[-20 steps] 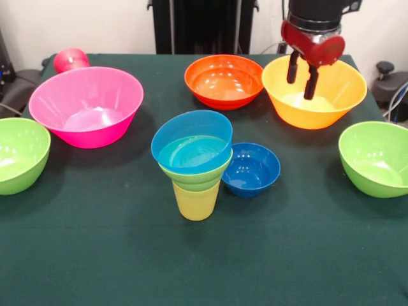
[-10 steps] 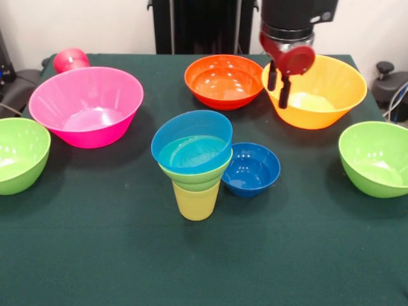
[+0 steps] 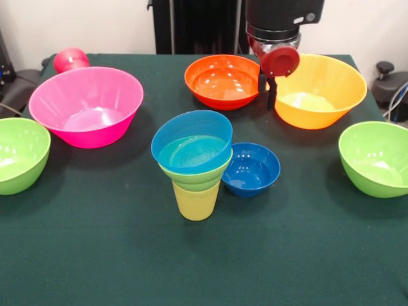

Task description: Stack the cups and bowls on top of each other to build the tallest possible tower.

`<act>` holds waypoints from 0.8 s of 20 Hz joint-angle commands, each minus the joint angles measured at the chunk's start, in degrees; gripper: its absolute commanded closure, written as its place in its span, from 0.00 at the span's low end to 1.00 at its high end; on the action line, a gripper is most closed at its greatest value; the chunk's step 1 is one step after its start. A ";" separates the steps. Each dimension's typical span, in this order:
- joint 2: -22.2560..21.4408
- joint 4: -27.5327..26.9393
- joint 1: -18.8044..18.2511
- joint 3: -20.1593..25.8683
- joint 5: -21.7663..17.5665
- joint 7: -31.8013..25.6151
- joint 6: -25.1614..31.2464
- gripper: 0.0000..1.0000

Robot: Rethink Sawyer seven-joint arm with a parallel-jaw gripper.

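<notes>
The tower stands mid-table: a pale yellow cup (image 3: 196, 201) at the base, lime green bowls (image 3: 195, 176) nested on it and a light blue bowl (image 3: 191, 141) on top. A dark blue bowl (image 3: 252, 169) sits against its right side. My gripper (image 3: 267, 95) hangs over the gap between the orange-red bowl (image 3: 223, 80) and the yellow-orange bowl (image 3: 319, 92), open and empty. A big pink bowl (image 3: 86, 106) is at the left. A red cup (image 3: 70, 59) lies at the far left corner.
Two large lime green bowls sit at the table's sides, one at the left edge (image 3: 19, 154) and one at the right (image 3: 376, 158). The dark green tablecloth (image 3: 204, 268) spreads in front of the tower.
My gripper has moved left from over the yellow-orange bowl to the gap beside the orange-red bowl, and has turned about its axis. The bowls and the tower have not moved.
</notes>
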 commanded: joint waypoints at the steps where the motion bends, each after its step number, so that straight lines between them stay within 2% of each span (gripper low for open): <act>1: 3.54 -3.06 2.08 1.87 3.03 16.59 4.89 0.00; 16: 9.19 -14.33 7.18 -1.88 4.47 25.45 10.37 0.00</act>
